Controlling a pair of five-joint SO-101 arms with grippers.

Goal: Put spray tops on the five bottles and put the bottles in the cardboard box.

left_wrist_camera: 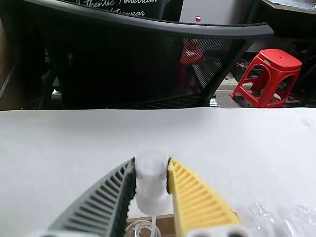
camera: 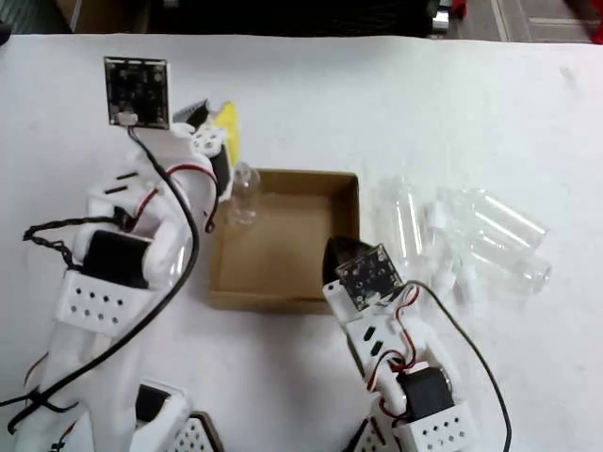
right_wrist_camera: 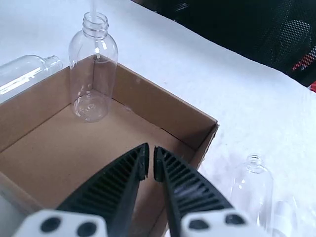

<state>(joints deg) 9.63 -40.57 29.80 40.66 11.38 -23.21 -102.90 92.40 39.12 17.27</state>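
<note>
Barely started: my left claw (left_wrist_camera: 151, 167) pinched a top (left_wrist_camera: 152, 190) over the uncapped bottle (right_wrist_camera: 93, 69) in the box (right_wrist_camera: 163, 116). My right claw (right_wrist_camera: 150, 159) was pressed together, with the other bottles (camera: 490, 235) topless beside it.

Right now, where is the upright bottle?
In the high view the bottle stands inside the box, in its far left corner, beneath the left claw, which grips a spray top.
</note>
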